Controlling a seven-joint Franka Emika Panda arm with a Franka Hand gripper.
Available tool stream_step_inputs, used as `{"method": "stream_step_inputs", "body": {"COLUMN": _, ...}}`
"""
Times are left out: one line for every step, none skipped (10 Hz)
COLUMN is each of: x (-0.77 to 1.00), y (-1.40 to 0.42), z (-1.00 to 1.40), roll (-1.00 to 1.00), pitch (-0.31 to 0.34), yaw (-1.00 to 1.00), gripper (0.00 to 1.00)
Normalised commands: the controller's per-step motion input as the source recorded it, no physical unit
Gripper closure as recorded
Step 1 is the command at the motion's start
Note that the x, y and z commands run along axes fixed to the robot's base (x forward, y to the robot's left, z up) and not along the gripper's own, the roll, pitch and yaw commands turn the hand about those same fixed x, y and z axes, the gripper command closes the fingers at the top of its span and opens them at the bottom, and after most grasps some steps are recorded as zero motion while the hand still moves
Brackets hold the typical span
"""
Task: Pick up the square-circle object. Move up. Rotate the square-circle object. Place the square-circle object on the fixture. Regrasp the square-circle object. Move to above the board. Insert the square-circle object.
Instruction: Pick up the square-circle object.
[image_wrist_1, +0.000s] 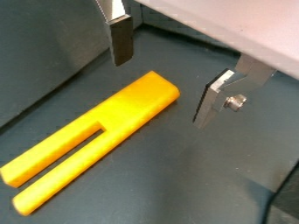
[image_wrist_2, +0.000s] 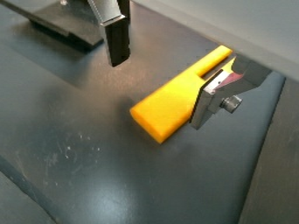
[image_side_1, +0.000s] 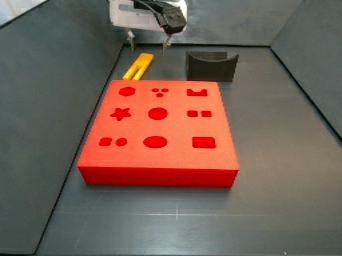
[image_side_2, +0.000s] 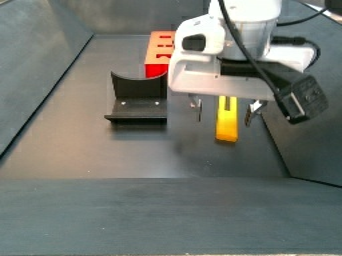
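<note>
The square-circle object (image_wrist_1: 128, 109) is a yellow-orange bar lying flat on the dark floor, with a solid wide end and a slot along its other half. In a side view the bar (image_side_1: 138, 68) lies just behind the board's far left corner. My gripper (image_wrist_1: 163, 77) is open and hangs a little above the bar's solid end, one finger on each side, touching nothing. The other wrist view shows the gripper (image_wrist_2: 162, 74) with one finger (image_wrist_2: 208, 101) in front of the bar (image_wrist_2: 170, 105). The red board (image_side_1: 158, 135) has several shaped holes. The fixture (image_side_1: 211, 65) stands empty.
Grey walls enclose the floor. The bar (image_side_2: 230, 120) lies close to one side wall (image_side_2: 314, 150). The fixture (image_side_2: 136, 100) stands a short way from my gripper (image_side_2: 225, 110), and the board (image_side_2: 158, 50) is beyond it. The fixture's base (image_wrist_2: 65, 26) shows in a wrist view.
</note>
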Motion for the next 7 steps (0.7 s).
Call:
{"method": "stream_step_inputs", "body": {"x": 0.00, "y": 0.11, "z": -0.51, "roll": -0.33, "pitch": -0.010, "yaw": -0.09, "gripper": 0.00}}
{"method": "stream_step_inputs", "body": {"x": 0.00, "y": 0.09, "z": -0.47, "roll": -0.34, "pitch": -0.026, "yaw": -0.09, "gripper": 0.00}}
{"method": "stream_step_inputs", "body": {"x": 0.00, "y": 0.04, "z": -0.32, "roll": -0.39, "pitch": -0.150, "yaw": -0.11, "gripper": 0.00}}
{"method": "stream_step_inputs", "body": {"x": -0.06, "y": 0.04, "z": -0.29, "roll": -0.40, "pitch": -0.210, "yaw": -0.09, "gripper": 0.00}}
{"method": "stream_step_inputs", "body": {"x": -0.16, "y": 0.04, "z": -0.33, "roll": -0.35, "pitch": -0.234, "yaw": -0.04, "gripper": 0.00}}
{"method": "stream_step_inputs", "body": {"x": -0.29, "y": 0.00, "z": -0.38, "roll": -0.19, "pitch": -0.351, "yaw": 0.00, "gripper": 0.00}}
{"method": "stream_step_inputs", "body": {"x": -0.51, "y": -0.15, "z": -0.17, "roll": 0.00, "pitch": -0.500, "yaw": 0.22, "gripper": 0.00}}
